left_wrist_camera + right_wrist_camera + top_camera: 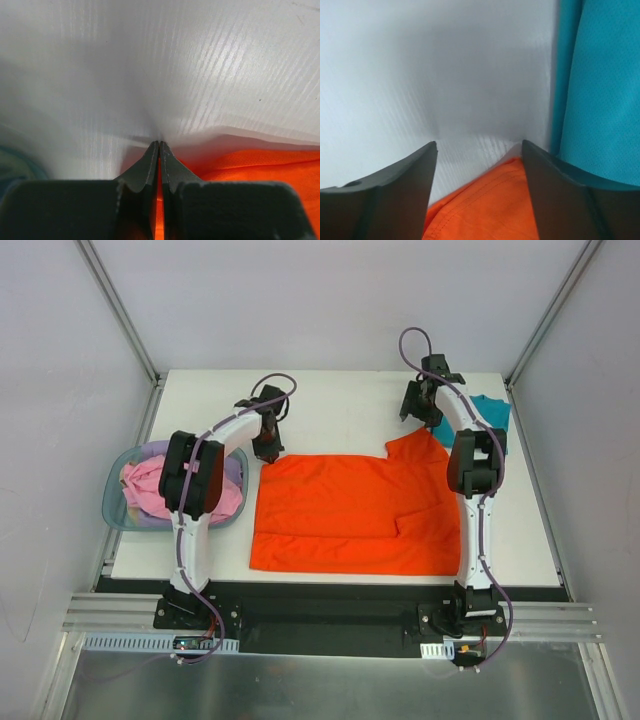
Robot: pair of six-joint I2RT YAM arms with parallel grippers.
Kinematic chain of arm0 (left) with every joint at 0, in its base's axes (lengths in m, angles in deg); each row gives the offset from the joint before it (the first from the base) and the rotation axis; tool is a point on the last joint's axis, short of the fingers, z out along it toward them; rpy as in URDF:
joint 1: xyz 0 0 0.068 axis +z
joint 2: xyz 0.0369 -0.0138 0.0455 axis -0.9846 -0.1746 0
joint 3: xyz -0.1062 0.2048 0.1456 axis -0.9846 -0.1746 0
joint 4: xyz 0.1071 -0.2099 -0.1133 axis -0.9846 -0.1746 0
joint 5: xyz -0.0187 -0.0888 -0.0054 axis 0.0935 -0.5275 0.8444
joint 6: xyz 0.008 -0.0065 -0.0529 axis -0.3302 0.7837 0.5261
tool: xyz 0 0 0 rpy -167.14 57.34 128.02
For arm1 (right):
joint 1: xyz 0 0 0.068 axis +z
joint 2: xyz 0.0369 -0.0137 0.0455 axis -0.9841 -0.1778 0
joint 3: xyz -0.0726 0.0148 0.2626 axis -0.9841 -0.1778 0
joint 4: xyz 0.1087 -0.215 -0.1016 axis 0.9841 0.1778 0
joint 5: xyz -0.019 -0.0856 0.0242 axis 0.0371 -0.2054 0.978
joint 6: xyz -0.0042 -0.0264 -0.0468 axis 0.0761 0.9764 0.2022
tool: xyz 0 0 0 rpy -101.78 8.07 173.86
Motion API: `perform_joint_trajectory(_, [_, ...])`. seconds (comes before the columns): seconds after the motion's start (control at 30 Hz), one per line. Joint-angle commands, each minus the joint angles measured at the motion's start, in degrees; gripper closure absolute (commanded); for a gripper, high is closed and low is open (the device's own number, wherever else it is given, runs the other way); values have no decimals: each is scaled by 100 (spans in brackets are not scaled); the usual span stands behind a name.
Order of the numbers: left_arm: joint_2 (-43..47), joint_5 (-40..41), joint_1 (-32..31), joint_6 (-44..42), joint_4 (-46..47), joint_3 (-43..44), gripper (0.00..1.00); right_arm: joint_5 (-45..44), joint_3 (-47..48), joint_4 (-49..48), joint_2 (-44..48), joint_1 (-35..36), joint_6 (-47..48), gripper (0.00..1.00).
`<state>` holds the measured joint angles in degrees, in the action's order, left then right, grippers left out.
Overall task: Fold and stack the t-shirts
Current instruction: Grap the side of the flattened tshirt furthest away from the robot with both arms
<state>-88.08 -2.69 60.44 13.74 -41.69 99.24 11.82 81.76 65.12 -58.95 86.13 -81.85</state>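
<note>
On table (330, 400), middle: big orange shirt (350, 515) lying flat. Teal shirt (492, 412) at far right corner, just beside it. Left gripper (159, 144) squeezed tight at orange shirt's far left edge; cannot tell if cloth pinched. Right gripper (479, 146) wide apart, orange sleeve tip between fingers, not pinched. Pink shirt (145, 485) in basket (112, 502), left.

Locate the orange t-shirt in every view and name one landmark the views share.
Top external: orange t-shirt spread flat, centre of picture.
Left wrist: orange t-shirt lower right, beside the shut left tool.
Right wrist: orange t-shirt bottom centre, between fingers of the open right tool.
Shared landmark: white table, behind it everywhere.
</note>
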Motion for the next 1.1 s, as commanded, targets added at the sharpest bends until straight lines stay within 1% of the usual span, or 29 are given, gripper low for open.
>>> perform_joint_trajectory(0.0, [431,-78,-9,-107,5,-95,100,-76,-134,24,102,40,-319,35])
perform_joint_trajectory(0.07, [492,-61,-9,-89,23,-139,100,-217,-442,16,261,31,-258,35])
perform_joint_trajectory(0.17, [554,-60,-9,-72,58,-192,100,-464,-749,24,542,31,-170,32])
perform_joint_trajectory(0.2, [554,-78,-1,-72,67,-200,100,-351,-777,16,578,22,-83,32])
perform_joint_trajectory(0.27, [580,-87,-9,-72,75,-218,100,-463,-786,112,639,66,-64,32])
perform_joint_trajectory(0.33, [633,-87,-1,-63,76,-244,100,-543,-829,156,692,75,-38,35])
perform_joint_trajectory(0.4, [668,-61,-9,-63,119,-297,100,-525,-882,165,710,75,-47,41])
perform_joint_trajectory(0.43, [668,-60,-9,-63,128,-306,100,-508,-891,148,701,66,-38,46])
perform_joint_trajectory(0.47, [677,-69,-9,-54,146,-323,100,-464,-891,139,692,75,-38,56])
perform_joint_trajectory(0.53, [668,-130,-9,-54,163,-306,100,-481,-847,130,683,75,-47,71])
perform_joint_trajectory(0.57, [686,-148,-9,-45,172,-289,100,-568,-830,121,701,75,-55,82])
perform_joint_trajectory(0.67, [782,-140,-9,-28,198,-315,100,-578,-838,86,919,83,-20,99])
perform_joint_trajectory(0.73, [870,-157,-9,-19,225,-332,100,-499,-1066,-98,1113,84,23,99])
perform_joint_trajectory(0.8, [975,-210,-9,-1,242,-376,100,-534,-1303,-334,1526,119,102,99])
perform_joint_trajectory(0.87, [1072,-288,-18,42,295,-498,100,-369,-1768,-485,1851,136,251,99])
perform_joint_trajectory(0.9, [1186,-306,-18,60,321,-552,100,-280,-1935,-633,2166,145,278,99])
perform_joint_trajectory(0.93, [1248,-315,-27,69,383,-613,100,-236,-2320,-713,2317,154,278,99])
perform_joint_trajectory(1.0, [1423,-333,-53,95,427,-806,100,-43,-2665,-871,2685,145,278,99])
perform_joint_trajectory(1.07, [1616,-368,-79,139,488,-1017,100,54,-3078,-872,2897,163,278,99])
